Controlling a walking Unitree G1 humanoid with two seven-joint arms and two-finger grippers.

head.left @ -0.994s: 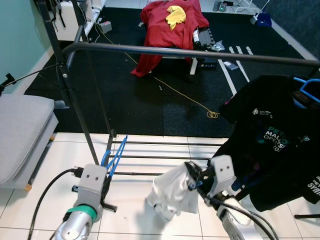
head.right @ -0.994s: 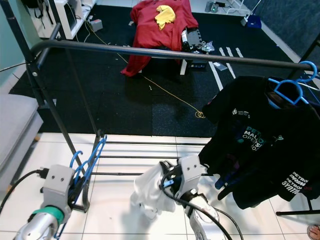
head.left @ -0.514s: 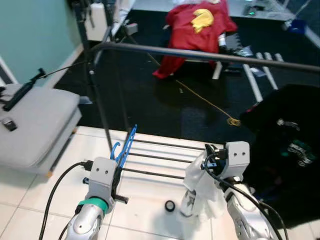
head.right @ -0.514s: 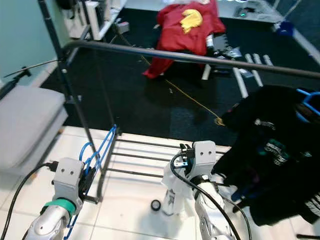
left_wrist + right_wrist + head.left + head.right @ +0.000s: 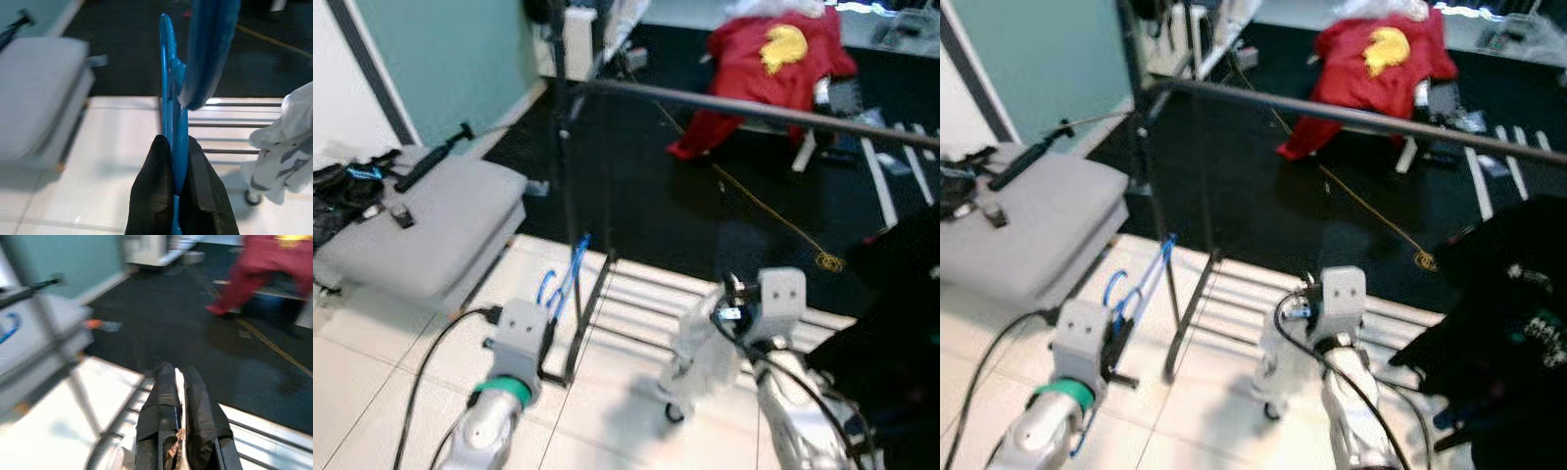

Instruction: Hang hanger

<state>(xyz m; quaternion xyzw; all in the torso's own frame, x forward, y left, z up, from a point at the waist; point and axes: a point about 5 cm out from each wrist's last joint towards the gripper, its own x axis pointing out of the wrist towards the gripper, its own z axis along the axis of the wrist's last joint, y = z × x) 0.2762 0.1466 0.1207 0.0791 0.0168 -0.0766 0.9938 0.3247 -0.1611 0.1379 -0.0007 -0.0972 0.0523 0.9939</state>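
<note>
A blue plastic hanger [image 5: 168, 98] stands upright between the fingers of my left gripper [image 5: 173, 161], which is shut on its lower bar. In the eye views the hanger [image 5: 570, 274] rises in front of my left wrist, low beside the rack's upright post [image 5: 563, 166]. The dark clothes rail [image 5: 754, 106] runs across above and beyond both arms. My right gripper [image 5: 178, 377] is shut on a white garment [image 5: 700, 348] that hangs down over the white tiles.
A black printed shirt [image 5: 1508, 333] hangs at the rail's right end. The rack's base bars [image 5: 636, 304] lie on the tiles ahead. A grey cushioned bench [image 5: 421, 225] stands at the left. Red clothing [image 5: 773, 59] lies on a stand across the black mat.
The camera has swung left, so the rack and black shirt have slid right and more of the bench has come into view. Both grippers keep their hold.
</note>
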